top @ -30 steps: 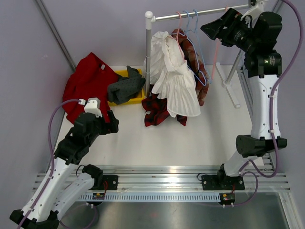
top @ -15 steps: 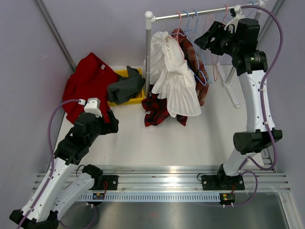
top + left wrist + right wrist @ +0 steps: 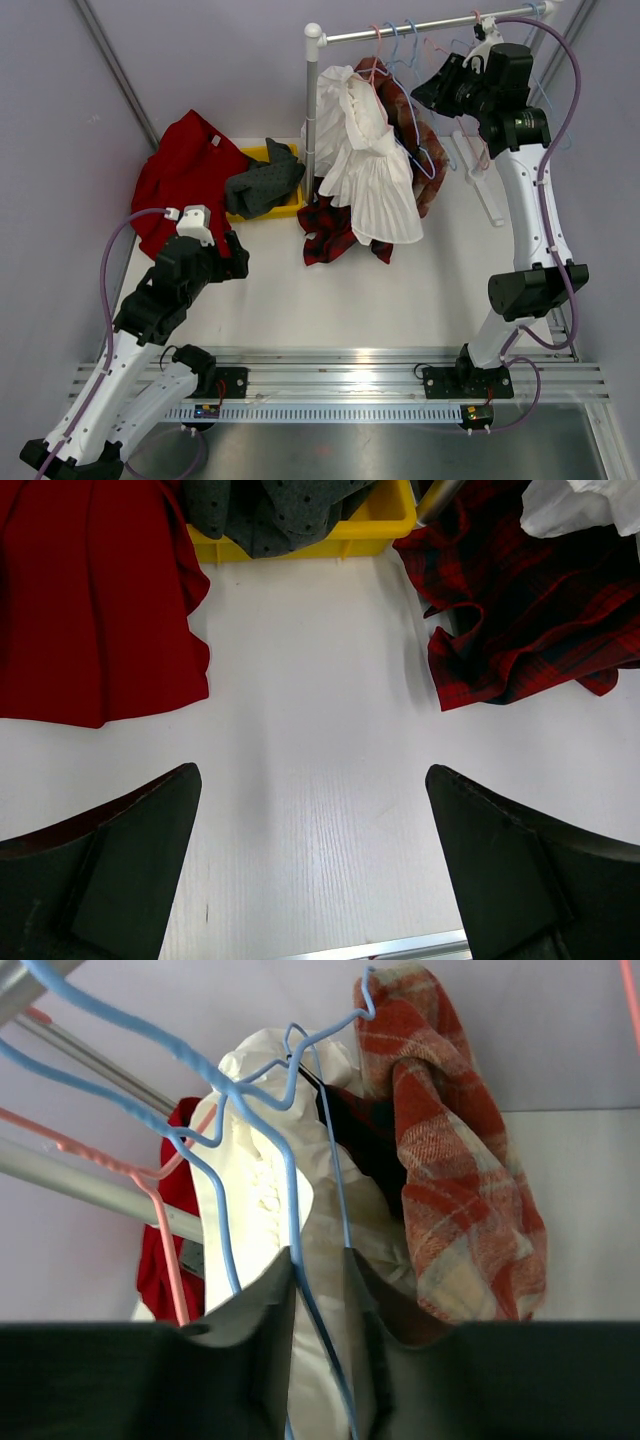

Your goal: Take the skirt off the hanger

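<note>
In the top view I have the right gripper [image 3: 432, 88] at the upper right beside the white skirt [image 3: 375, 190] hanging at upper centre, the left wrist view shows the left gripper [image 3: 312, 780] gaping wide and idle, and in the right wrist view the jaws stand narrow around a blue hanger [image 3: 222, 1088] wire, perhaps not pinching it yet, so next I judge I must clamp firmly and unhook it.

The white pleated skirt [image 3: 368, 175] hangs bunched and crumpled from a pink wire hanger [image 3: 218, 1230] hooked over the rail [image 3: 420, 27], its ruffled waist gathered at the top and its pleats fanning downward and outward.
</note>
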Controlling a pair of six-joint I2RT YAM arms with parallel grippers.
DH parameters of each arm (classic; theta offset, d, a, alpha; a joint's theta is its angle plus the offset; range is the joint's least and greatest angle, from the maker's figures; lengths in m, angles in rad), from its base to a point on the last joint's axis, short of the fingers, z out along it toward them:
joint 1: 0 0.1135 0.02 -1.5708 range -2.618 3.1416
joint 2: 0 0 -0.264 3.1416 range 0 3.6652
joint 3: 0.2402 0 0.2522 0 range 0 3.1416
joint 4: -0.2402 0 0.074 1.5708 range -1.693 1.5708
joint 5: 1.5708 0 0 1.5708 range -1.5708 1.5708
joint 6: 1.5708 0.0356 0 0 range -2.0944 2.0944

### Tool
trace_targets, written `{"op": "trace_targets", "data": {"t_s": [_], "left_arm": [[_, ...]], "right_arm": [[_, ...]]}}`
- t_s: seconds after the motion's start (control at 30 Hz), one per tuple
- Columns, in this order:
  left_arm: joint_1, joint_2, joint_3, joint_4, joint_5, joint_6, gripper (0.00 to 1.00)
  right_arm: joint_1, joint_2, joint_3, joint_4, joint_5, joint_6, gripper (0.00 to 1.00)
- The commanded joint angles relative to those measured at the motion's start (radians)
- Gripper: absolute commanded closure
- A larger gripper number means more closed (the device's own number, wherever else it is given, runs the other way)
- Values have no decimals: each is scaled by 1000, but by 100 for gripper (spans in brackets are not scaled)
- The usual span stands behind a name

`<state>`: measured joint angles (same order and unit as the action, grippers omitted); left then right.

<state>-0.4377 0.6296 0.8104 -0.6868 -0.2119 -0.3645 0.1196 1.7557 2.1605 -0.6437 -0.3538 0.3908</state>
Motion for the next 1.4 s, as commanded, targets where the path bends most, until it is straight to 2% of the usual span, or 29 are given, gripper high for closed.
{"op": "trace_targets", "data": {"t_s": [0.0,0.03,0.07,0.23,0.4,0.53,0.57,0.63,0.67,0.73,0.8,0.9,0.97,1.13,1.27,1.37], "left_arm": [[-4,-7,1,33,-20,-5,1],[-4,-7,1,32,-21,-4,1],[-4,-7,1,30,-23,-5,1],[-4,-11,3,29,-33,-2,1],[-6,25,32,73,-50,32,1],[-51,139,197,116,-29,82,1],[-91,166,295,124,-43,94,1],[-139,266,396,127,-76,142,1],[-185,300,509,124,-86,160,1],[-231,405,619,116,-89,211,1],[-292,471,769,110,-70,236,1],[-364,562,902,130,11,256,1],[-430,608,935,173,95,263,1],[-578,702,961,260,179,323,1],[-590,763,923,357,293,303,1],[-622,789,911,388,283,299,1]], "right_arm": [[8,14,-8,53,6,-20,79],[8,10,-13,58,3,-23,97],[8,8,-14,61,7,-24,100],[9,-24,8,58,44,-53,100],[9,-53,100,21,107,-75,100],[8,-100,108,13,163,-86,100],[8,-111,105,10,171,-93,100],[6,-142,85,9,191,-102,100],[6,-154,75,10,196,-109,100],[8,-195,38,10,216,-113,100],[5,-225,-16,27,228,-119,100],[5,-272,-53,23,243,-122,100],[3,-301,-67,10,248,-119,100],[3,-352,-106,7,242,-121,100],[3,-349,-122,-14,213,-109,100],[2,-378,-184,53,223,-104,100]]}}
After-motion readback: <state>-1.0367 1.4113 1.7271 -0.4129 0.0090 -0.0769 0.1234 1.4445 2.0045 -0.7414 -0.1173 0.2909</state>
